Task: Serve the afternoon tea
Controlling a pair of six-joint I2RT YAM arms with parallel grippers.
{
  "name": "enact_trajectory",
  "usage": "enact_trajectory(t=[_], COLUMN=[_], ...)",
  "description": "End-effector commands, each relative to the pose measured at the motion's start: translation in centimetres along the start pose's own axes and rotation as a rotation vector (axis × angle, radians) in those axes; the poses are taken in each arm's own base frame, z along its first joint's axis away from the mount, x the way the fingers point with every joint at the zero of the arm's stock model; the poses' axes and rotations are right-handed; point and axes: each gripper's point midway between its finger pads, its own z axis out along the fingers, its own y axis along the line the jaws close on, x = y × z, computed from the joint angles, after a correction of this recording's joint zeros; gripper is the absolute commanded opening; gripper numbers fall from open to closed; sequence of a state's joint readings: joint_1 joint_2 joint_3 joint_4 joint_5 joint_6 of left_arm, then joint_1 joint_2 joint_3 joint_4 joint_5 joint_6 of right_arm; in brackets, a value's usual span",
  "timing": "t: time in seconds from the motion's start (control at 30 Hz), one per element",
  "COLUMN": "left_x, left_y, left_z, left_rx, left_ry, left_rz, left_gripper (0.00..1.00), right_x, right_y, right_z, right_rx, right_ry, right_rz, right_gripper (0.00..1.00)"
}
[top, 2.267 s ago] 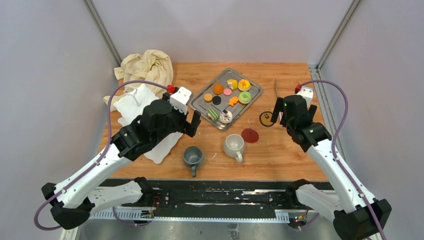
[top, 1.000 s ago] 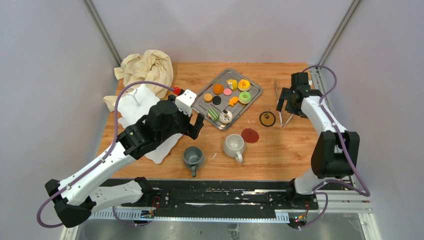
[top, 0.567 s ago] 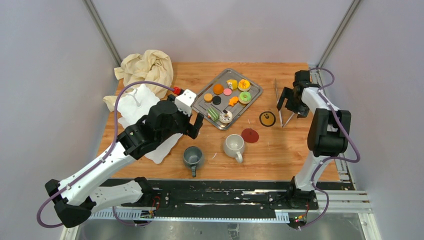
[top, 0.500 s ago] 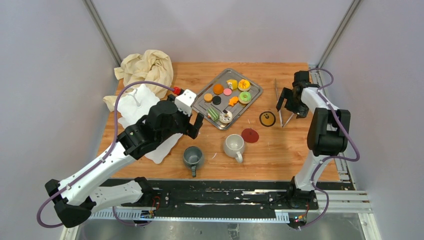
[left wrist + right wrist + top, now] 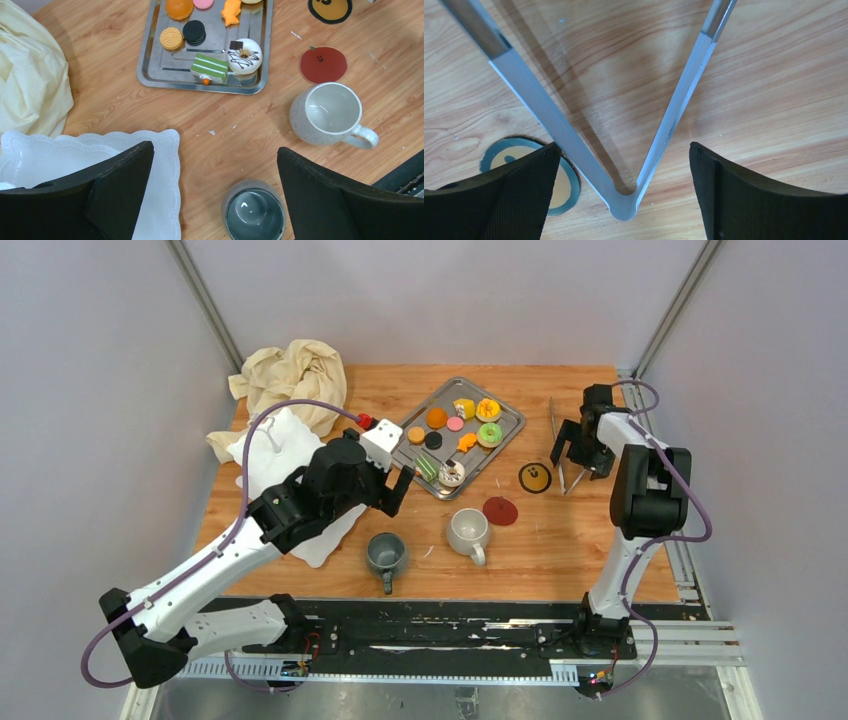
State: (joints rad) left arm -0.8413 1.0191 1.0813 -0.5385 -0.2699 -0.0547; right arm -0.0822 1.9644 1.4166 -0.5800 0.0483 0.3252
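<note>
Tongs-pickup step, I judge: the right gripper (image 5: 624, 150) hangs wide open astride the tongs (image 5: 676, 110) (hinge between its fingers); next it must lower and clamp. The left gripper (image 5: 215, 150), also open, has pastries (image 5: 210, 67) ahead on the tray (image 5: 170, 65).

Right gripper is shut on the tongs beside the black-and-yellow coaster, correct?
Not shut: the right gripper is open, its fingers standing apart on either side of the tongs, which lie on the table beside the black-and-yellow coaster. The right wrist view shows it.
</note>
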Motion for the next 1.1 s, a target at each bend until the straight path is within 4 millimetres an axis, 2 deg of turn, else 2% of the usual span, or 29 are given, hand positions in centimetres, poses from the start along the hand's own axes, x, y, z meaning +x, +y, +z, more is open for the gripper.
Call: enact_trajectory(t=[0.0,0.17,0.23,0.37,0.5,0.6,0.63,0.8,0.9,1.07], left_x=[-1.2,-1.4,-1.3,-1.2,-1.4,-1.5,-1.5,-1.5,-1.8,-1.7], left_y=[0.0,0.0,0.0,0.2,0.1,-0.2,-0.2,-0.4,-0.4,-0.4], left_z=[0.0,0.0,-0.1,-0.1,-0.1,0.1,0.2,0.7,0.8,0.8], left_rx=[-0.002,-0.006,-0.007,-0.013,-0.009,0.001,0.002,0.002,0.004,0.003], left_ry=[-0.042,-0.041,-0.038,-0.036,-0.042,-0.042,-0.042,-0.042,-0.054,-0.056], left_rz=[0.001,0.001,-0.001,-0.003,-0.005,-0.007,-0.008,-0.011,-0.013,-0.005], left_gripper=[0.98,0.98,0.98,0.98,0.98,0.98,0.98,0.98,0.98,0.98], right_x=[-1.0,-1.5,-1.4,-1.2,-0.9,-0.1,-0.4,0.9,1.4,2.1], right_y=[-0.4,-0.7,-0.6,-0.3,0.0,-0.1,0.1,0.9,0.8,2.4], right_z=[0.7,1.9,2.2,2.3,2.0,2.0,1.2,0.6,0.5,0.0], right_rx=[0.058,0.093,0.086,0.064,0.027,0.010,-0.011,-0.069,-0.062,-0.113], right_ry=[-0.011,-0.023,-0.025,-0.039,-0.052,-0.041,-0.062,-0.080,-0.085,-0.114], right_rz=[-0.002,-0.012,-0.016,-0.028,-0.062,-0.106,-0.127,-0.240,-0.316,-0.446], right_gripper=[0.97,0.97,0.93,0.70,0.54,0.39,0.36,0.34,0.21,0.24])
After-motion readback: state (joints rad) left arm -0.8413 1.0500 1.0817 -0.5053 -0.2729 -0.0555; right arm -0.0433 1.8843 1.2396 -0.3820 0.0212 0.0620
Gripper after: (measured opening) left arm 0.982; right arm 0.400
